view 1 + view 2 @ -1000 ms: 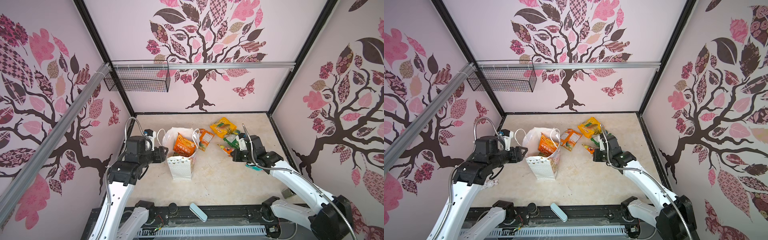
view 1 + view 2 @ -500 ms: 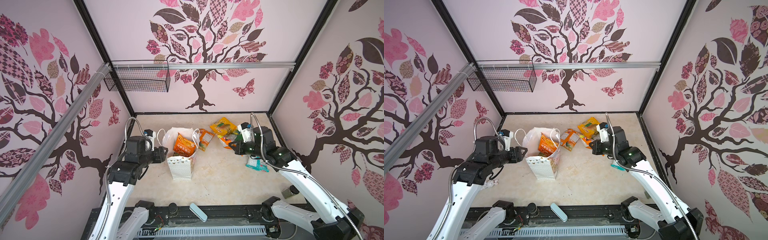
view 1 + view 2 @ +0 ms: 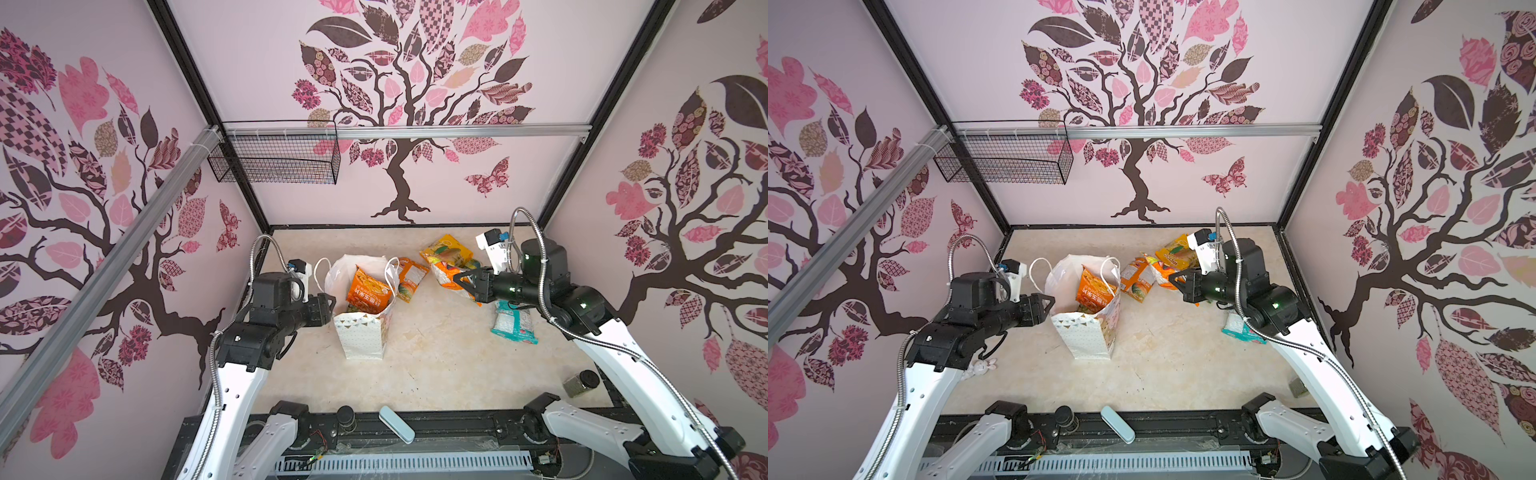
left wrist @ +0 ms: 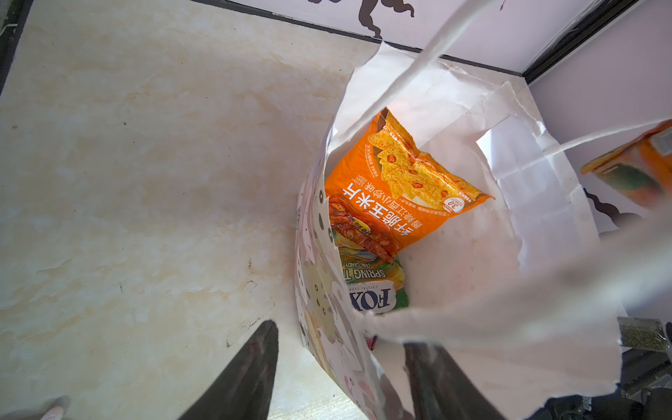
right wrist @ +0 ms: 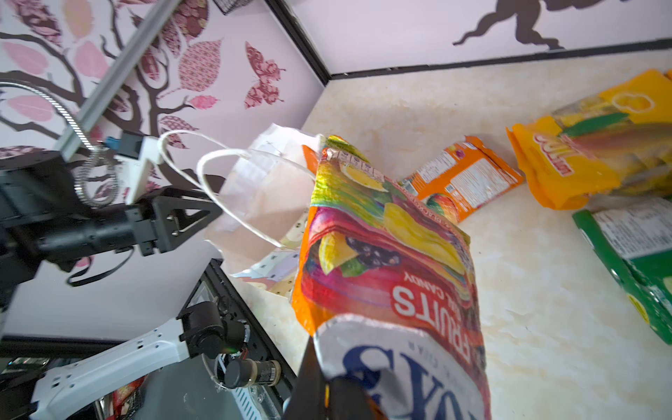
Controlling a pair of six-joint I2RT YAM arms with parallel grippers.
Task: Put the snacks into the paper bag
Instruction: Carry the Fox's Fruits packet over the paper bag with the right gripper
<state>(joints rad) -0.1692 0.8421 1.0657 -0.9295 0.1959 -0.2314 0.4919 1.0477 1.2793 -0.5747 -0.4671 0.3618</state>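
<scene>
The white paper bag (image 3: 361, 332) (image 3: 1088, 336) stands open at centre left. Inside it an orange chips packet (image 3: 368, 291) (image 4: 400, 189) leans over a green FOX'S packet (image 4: 374, 287). My left gripper (image 3: 330, 301) (image 4: 340, 334) is open, with the bag's near wall between its fingers. To the right of the bag my right gripper (image 3: 457, 278) (image 5: 323, 374) is shut on a multicolour FOX'S candy packet (image 3: 446, 272) (image 5: 392, 254), which it holds above the table. More snacks lie on the table: an orange packet (image 3: 409, 278), a yellow one (image 3: 446, 249), a green one (image 5: 636, 262) and a teal one (image 3: 515, 320).
A black wire basket (image 3: 274, 158) hangs on the back wall rail. A pale blue case (image 3: 397, 424) lies on the front edge. A small jar (image 3: 579, 382) sits at the front right. Walls close in on three sides.
My right gripper has risen from the pile with the FOX'S packet in its grip, which uncovers the teal packet beneath the arm. The left arm and the bag have not moved.
</scene>
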